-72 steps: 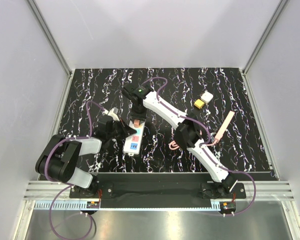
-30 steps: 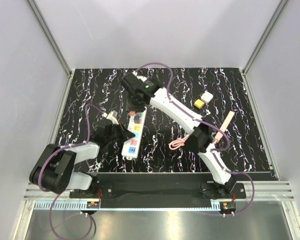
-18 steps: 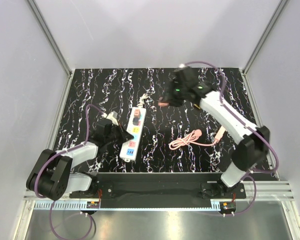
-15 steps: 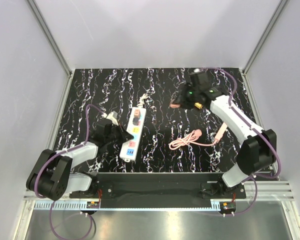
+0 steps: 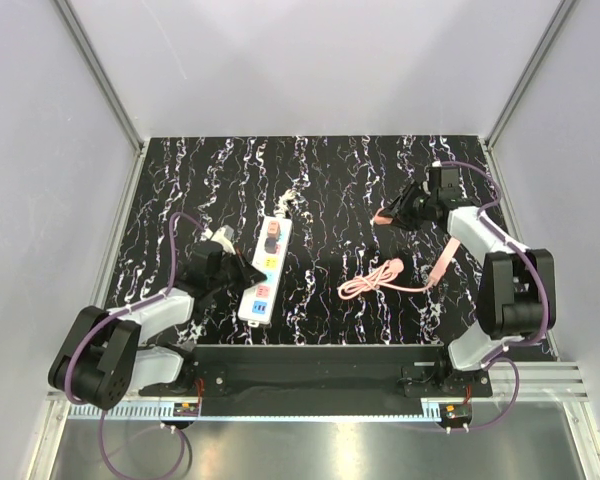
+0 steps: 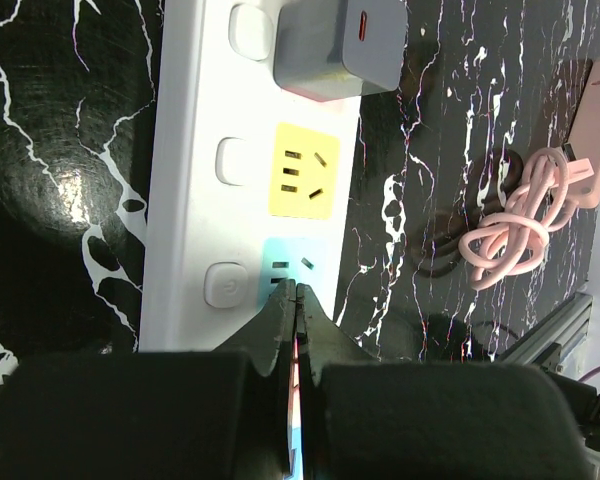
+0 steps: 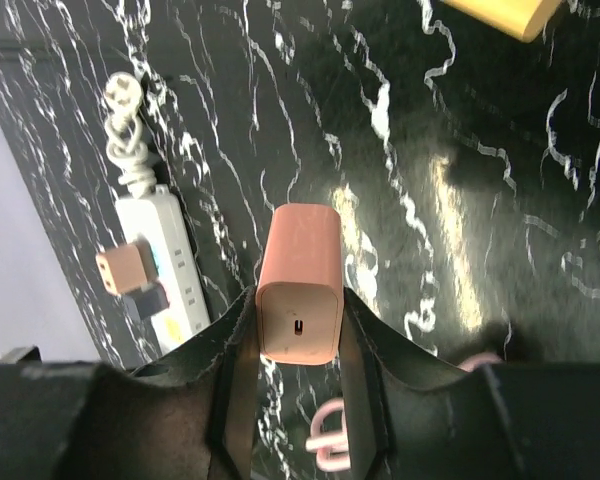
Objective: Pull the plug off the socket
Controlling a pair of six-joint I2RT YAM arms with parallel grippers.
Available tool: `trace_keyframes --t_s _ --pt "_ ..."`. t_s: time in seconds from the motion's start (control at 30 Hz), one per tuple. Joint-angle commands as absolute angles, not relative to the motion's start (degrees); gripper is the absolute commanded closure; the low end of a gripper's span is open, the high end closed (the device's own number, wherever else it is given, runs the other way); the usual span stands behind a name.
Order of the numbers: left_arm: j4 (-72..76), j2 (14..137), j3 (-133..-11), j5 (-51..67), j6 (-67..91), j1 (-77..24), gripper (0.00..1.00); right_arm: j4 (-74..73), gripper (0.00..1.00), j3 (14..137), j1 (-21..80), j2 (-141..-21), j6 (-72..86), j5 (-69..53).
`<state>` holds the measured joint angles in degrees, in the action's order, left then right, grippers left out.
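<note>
The top external view shows both arms at once. The socket (image 5: 267,262) lies lengthwise on the table (image 5: 200,170), and the right tool (image 5: 393,214) is well apart from it, raised over the far right part of the table. The plug (image 5: 382,216) shows there only as a small pink block at the tip of the right tool.

The right wrist view gives the grip in detail. The right tool (image 7: 298,320) is closed narrow on the pink plug (image 7: 298,270), one finger against each side face, with the port end facing the camera. The socket (image 7: 165,225) lies far ahead of the tool and to its left, and its bundled cord (image 7: 130,140) lies beyond it. A brown adapter (image 7: 118,270) and a grey adapter (image 7: 150,298) are seated in the socket. A yellow block (image 7: 500,12) lies ahead of the tool at the top edge.

The left wrist view shows what the top view hides. The left tool (image 6: 295,300) has its fingers pressed together with nothing between them, and the tips are at the blue outlet patch (image 6: 292,270) of the socket (image 6: 185,200). The yellow outlet patch (image 6: 300,170) is just ahead of the tips, and the grey adapter (image 6: 325,45) is beyond that. A coiled pink cable (image 6: 525,225) lies on the table to the right of this tool.
</note>
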<state>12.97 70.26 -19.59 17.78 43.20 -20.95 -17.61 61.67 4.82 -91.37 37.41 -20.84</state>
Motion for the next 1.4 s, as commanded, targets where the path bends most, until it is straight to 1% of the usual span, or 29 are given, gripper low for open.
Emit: trace_keyframes --t_s 0.0,0.17,0.57,0.8,0.87,0.97,1.2,1.3,1.37 --pt "3.9 72.5 -17.3 16.9 41.6 -21.4 1.0 -6.9 1.0 60.6 4.2 -94.2 38.4 -25.6" --pt "5.9 73.4 -16.0 17.8 43.2 -21.4 1.0 -0.6 1.0 60.0 3.9 -99.2 41.3 -25.8" --pt "6.2 72.4 -14.9 17.8 43.1 -21.5 1.0 12.7 1.0 54.8 3.8 -103.9 46.0 -24.0" --pt "6.3 72.2 -14.9 18.0 42.9 -21.5 1.0 13.9 0.99 53.9 3.8 -105.7 49.1 -22.6" --pt "6.2 72.1 -15.0 18.1 42.9 -21.5 1.0 13.9 0.96 53.6 3.8 -106.1 49.4 -22.6" --pt "6.3 71.9 -14.9 18.3 42.9 -21.5 1.0 13.8 0.94 53.1 3.9 -106.2 49.3 -21.5" --pt "6.2 71.7 -14.9 18.0 42.5 -21.5 1.0 13.2 0.75 53.1 3.7 -107.5 49.5 -21.2" --pt "6.4 72.2 -14.8 18.1 42.5 -21.5 1.0 13.1 0.71 53.7 3.6 -108.5 50.3 -21.1" --pt "6.7 72.5 -14.8 18.2 42.4 -21.5 1.0 12.6 0.66 54.2 3.4 -108.8 50.3 -21.0"
